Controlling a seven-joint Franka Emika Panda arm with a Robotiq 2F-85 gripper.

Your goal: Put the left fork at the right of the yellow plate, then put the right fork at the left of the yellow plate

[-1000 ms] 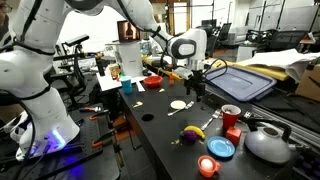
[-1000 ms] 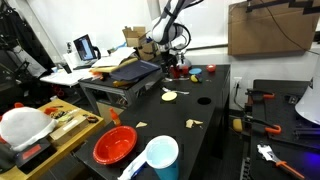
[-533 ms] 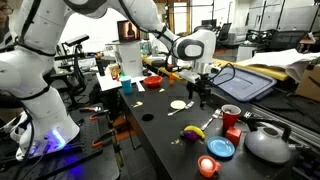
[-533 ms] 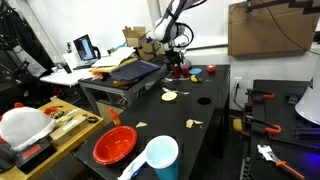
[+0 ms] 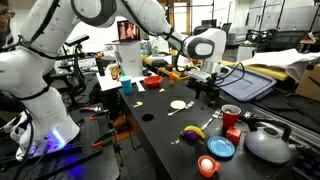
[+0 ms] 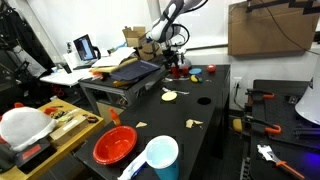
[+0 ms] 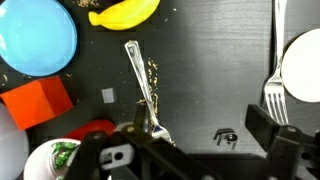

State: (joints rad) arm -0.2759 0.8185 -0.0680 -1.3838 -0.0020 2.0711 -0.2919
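Note:
In the wrist view a silver fork (image 7: 140,85) lies on the black table, handle toward the top of the picture, tines beside one finger. A second fork (image 7: 274,85) lies against the pale yellow plate (image 7: 303,65) at the picture's right edge. My gripper (image 7: 200,125) is open and empty above the table, its fingers spanning the gap between the two forks. In both exterior views the gripper (image 5: 207,93) (image 6: 177,66) hovers just past the yellow plate (image 5: 178,104) (image 6: 169,96). The forks are small but can be made out in the first.
A blue plate (image 7: 35,38) (image 5: 221,148), a banana (image 7: 124,12) (image 5: 195,132), a red block (image 7: 38,100) and a red cup (image 5: 231,115) lie near the forks. A red bowl (image 5: 152,82) stands behind, a blue tray (image 5: 240,82) beside the arm, and a small metal fitting (image 7: 225,135) is in the table.
The arm has moved sideways away from the yellow plate, toward the blue tray, in the exterior view. The gripper stays open; nothing on the table has moved.

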